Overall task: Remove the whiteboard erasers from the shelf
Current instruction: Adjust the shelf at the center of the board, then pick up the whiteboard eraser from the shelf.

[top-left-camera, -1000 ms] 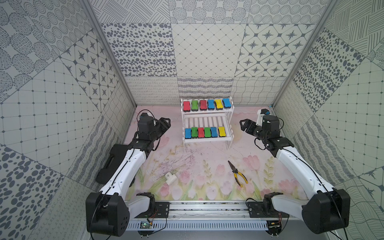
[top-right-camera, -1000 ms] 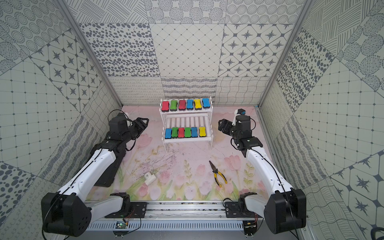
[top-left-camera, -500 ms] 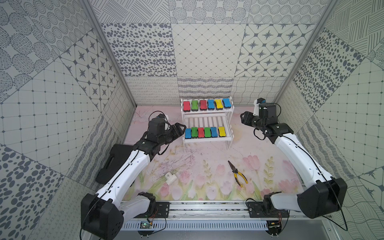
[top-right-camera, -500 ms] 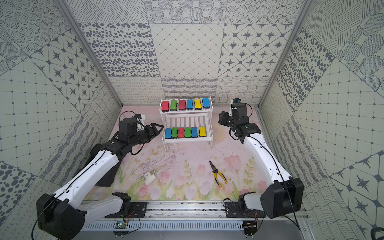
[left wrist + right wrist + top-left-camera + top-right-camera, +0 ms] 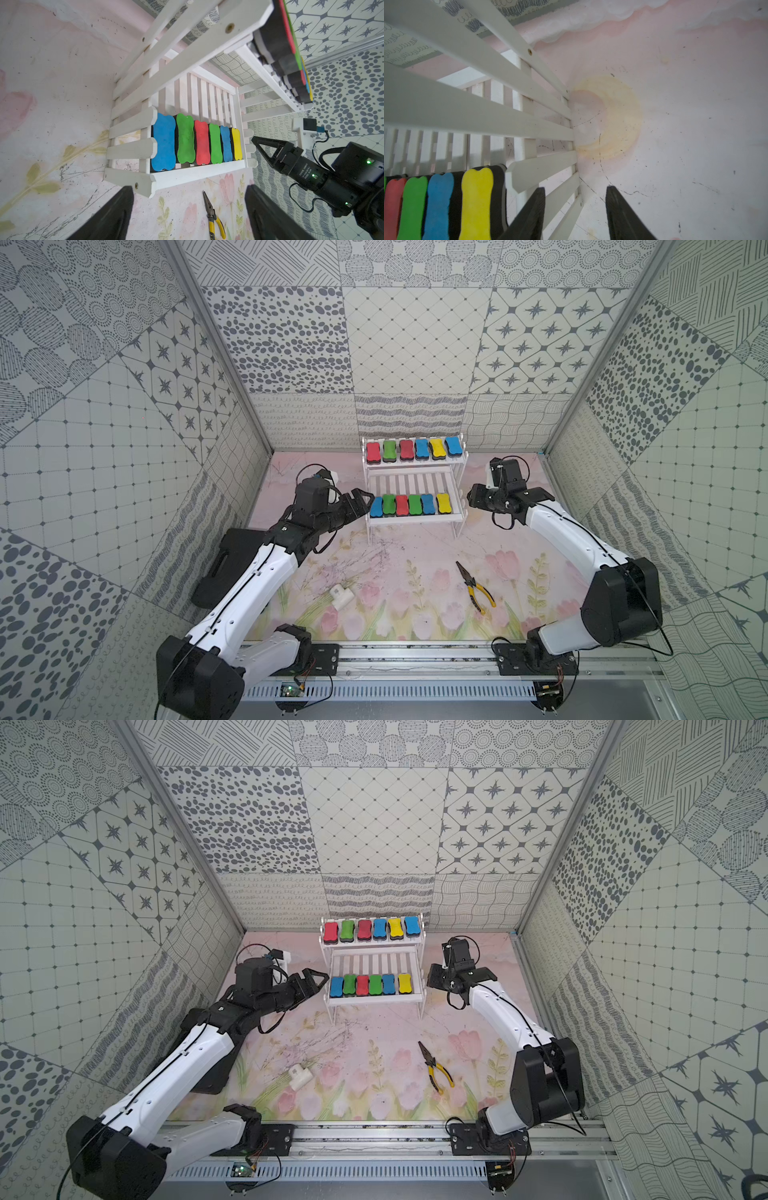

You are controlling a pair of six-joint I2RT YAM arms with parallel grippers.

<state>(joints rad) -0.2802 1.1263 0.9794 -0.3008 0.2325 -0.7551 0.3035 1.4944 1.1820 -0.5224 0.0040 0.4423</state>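
Note:
The white two-tier shelf (image 5: 415, 519) stands at the back of the mat. Several whiteboard erasers fill its upper tier (image 5: 413, 448) and several more line the front of its lower tier (image 5: 409, 504). My left gripper (image 5: 365, 499) is open and empty beside the shelf's left end, level with the lower tier and close to the end blue eraser (image 5: 164, 143). At the shelf's right end my right gripper (image 5: 473, 497) is open more narrowly, holding nothing. One finger (image 5: 533, 207) lies next to the side slats, near the yellow eraser (image 5: 476, 203).
Yellow-handled pliers (image 5: 476, 589) lie on the mat at the front right. A small white block (image 5: 341, 596) lies front left of centre. A black case (image 5: 224, 568) sits under my left arm by the left wall. Patterned walls close in three sides.
My left arm swung in to the shelf's left end while its jaws widened. My right arm reached forward to the shelf's right end and its jaws narrowed.

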